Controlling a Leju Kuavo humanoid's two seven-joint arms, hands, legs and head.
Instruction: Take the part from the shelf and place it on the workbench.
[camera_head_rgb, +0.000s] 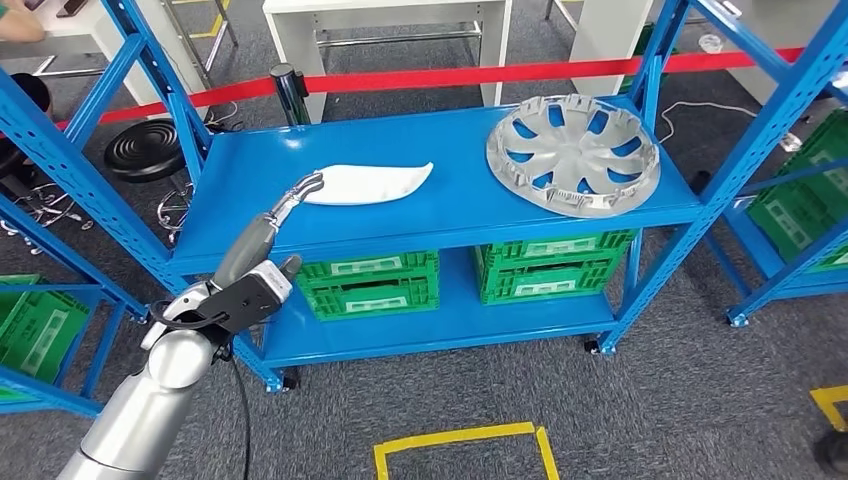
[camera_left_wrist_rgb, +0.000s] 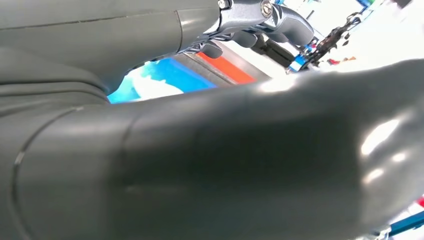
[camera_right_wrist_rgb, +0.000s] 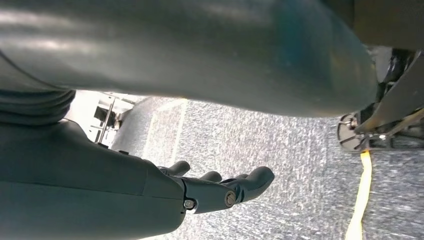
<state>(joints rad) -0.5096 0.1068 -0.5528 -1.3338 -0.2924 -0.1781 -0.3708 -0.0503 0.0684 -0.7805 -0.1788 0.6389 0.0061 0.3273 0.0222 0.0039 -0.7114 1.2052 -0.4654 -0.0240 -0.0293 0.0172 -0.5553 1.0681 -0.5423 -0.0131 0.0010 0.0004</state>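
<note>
Head view shows the left hand open, fingertips hovering over the flat white plastic part; close squarely on its near-left end.

we're seeing open blue shelf top between white part and hubcap; blue uprights are flanking both ends, red tape running behind.
</note>
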